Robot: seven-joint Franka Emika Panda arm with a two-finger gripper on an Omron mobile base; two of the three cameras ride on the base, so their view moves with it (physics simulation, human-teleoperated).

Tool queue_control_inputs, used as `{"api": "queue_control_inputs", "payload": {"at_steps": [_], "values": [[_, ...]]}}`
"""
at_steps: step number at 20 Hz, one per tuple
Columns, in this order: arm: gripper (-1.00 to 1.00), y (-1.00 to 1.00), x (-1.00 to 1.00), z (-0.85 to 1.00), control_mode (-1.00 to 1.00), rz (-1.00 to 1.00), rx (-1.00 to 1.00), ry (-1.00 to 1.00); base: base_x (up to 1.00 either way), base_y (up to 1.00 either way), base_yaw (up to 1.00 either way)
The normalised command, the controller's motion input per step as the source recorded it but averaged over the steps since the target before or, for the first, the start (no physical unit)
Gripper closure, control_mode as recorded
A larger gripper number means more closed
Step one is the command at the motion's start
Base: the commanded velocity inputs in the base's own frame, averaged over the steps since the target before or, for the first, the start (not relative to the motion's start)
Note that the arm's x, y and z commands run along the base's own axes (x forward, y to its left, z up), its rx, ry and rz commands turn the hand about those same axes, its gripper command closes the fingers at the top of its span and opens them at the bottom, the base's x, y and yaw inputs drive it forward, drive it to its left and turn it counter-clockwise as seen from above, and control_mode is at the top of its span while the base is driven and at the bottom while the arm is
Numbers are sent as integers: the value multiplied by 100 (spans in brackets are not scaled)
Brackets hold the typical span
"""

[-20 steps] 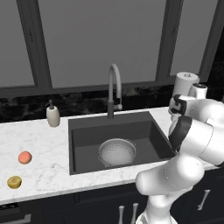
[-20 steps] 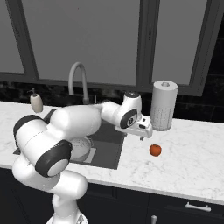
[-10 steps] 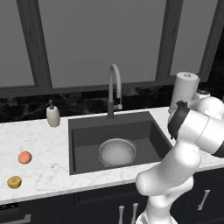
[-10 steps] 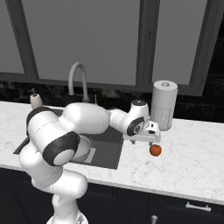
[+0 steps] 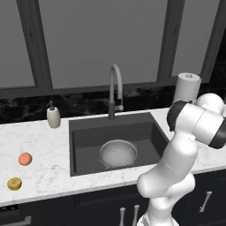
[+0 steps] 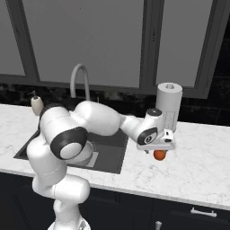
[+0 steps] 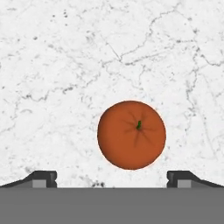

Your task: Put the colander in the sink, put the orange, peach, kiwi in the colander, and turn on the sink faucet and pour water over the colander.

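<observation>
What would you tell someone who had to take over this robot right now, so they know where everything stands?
Gripper: open, above the orange, fingers wide on either side of it, not touching it.
Orange: on the marble counter right of the sink, near the paper towel roll.
Colander: already in the sink, with no fruit in it.
Peach and kiwi: on the counter left of the sink.
Sink faucet: no water seen running.
Done: colander placed.
Left: grasp the orange, move all three fruits into the colander, then turn on the faucet.
</observation>
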Motion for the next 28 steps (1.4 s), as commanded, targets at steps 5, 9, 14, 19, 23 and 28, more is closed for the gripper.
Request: {"api": "queue_control_inputs", "payload": {"at_steps": [5, 9, 14, 19, 23, 28], "values": [[-100, -22, 7, -29, -100, 7, 0, 0, 0, 0, 0], [-100, -17, 22, -25, -100, 4, 0, 0, 0, 0, 0], [-100, -8, 32, -21, -100, 2, 0, 0, 0, 0, 0], [100, 0, 29, -19, -100, 0, 0, 4, 0, 0, 0], [100, 0, 3, -16, -100, 0, 0, 7, 0, 0, 0], [100, 22, -4, -8, -100, 0, 11, 4, 0, 0, 0]]}}
